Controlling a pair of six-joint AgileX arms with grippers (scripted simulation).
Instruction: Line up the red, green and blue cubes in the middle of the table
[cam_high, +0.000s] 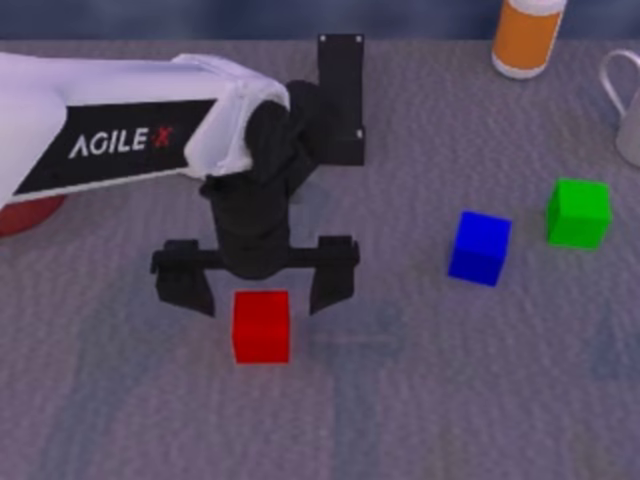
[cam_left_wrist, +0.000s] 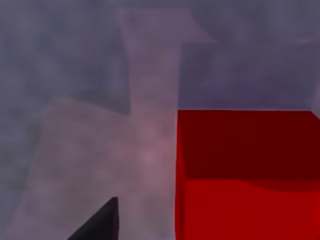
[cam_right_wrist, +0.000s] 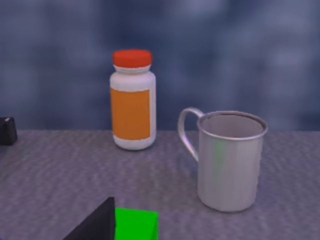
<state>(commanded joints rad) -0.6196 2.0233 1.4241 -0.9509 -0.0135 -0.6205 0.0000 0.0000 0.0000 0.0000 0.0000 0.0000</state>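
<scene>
Here, at the far left edge of the grey-purple desk, a sliver of a red round object shows from under the white left arm, which reaches in from that side; its black left claw hangs over the left half of the desk with its two fingers spread wide apart, holding nothing; the red cube sits on the cloth just on the near side of those fingers, roughly centred between them, and whether they touch it cannot be told; in the left wrist view the red cube fills much of the picture, with one dark fingertip showing apart from it; behind the claw, near the far edge, lies a black rectangular block; further right the blue cube rests on the desk, and the green cube stands near it, a little farther back, the two apart; at the back right stand a white bottle with an orange label and a metal mug; the right wrist view shows that bottle, the mug and the green cube close beside a dark finger of the right claw; whether that claw is apart or together cannot be told.
</scene>
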